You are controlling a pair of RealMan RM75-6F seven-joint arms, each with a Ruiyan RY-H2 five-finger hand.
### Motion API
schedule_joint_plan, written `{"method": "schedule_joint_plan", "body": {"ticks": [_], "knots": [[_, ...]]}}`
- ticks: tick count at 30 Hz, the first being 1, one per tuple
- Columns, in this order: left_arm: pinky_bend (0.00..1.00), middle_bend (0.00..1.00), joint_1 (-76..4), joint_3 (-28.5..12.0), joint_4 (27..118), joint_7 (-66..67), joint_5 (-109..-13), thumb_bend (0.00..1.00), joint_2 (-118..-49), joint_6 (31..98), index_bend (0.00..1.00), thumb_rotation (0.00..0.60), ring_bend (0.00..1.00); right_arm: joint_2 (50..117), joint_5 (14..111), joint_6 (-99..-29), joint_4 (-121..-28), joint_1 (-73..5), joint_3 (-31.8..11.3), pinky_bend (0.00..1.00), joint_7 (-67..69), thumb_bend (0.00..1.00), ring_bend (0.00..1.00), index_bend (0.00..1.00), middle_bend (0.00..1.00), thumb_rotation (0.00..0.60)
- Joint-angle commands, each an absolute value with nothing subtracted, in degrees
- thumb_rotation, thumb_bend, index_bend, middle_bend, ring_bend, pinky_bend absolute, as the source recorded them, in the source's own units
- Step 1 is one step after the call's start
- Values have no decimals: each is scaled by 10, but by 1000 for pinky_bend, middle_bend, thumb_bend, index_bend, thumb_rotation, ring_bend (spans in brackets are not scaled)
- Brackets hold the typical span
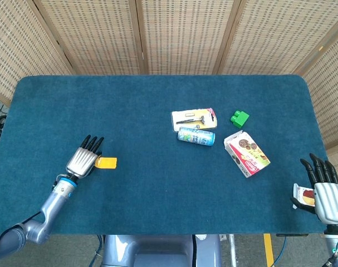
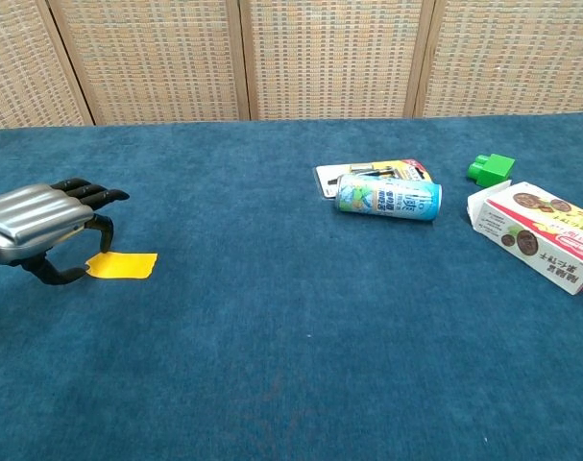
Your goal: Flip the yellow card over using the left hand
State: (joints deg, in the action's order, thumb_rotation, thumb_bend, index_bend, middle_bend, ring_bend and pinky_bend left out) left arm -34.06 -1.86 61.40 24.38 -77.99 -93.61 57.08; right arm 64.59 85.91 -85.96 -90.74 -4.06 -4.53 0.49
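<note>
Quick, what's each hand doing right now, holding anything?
Left hand: fingers curled at the yellow card's edge; grip cannot be told.
Right hand: open, holding nothing.

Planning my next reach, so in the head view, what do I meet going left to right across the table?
Left hand → yellow card → drink can → green block → snack box → right hand. The razor pack overlaps the can's span, so it is left out.
</note>
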Motion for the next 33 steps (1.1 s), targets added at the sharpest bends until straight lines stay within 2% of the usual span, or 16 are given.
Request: {"method": "schedule_joint_plan", "body": {"ticks": [1,17,28,33], "knots": [[0,0,-340,-19,615,244,-779,358,-936,570,408,600,0,646,860,-860,-908,-41,-45,0,5,53,0,83,0,600],[0,0,-341,-20,597,244,-787,364,-955,577,432,600,0,644,862,-860,-909,-41,-44,0,12,53,0,83,0,600],[0,0,-341,-19,579,230,-797,376,-969,584,515,600,0,642,863,-861,-910,-40,-44,0,15,53,0,83,0,600],[0,0,-340,-19,576,231,-796,378,-970,582,519,600,0,642,863,-861,-910,-40,-44,0,16,53,0,83,0,600]]}}
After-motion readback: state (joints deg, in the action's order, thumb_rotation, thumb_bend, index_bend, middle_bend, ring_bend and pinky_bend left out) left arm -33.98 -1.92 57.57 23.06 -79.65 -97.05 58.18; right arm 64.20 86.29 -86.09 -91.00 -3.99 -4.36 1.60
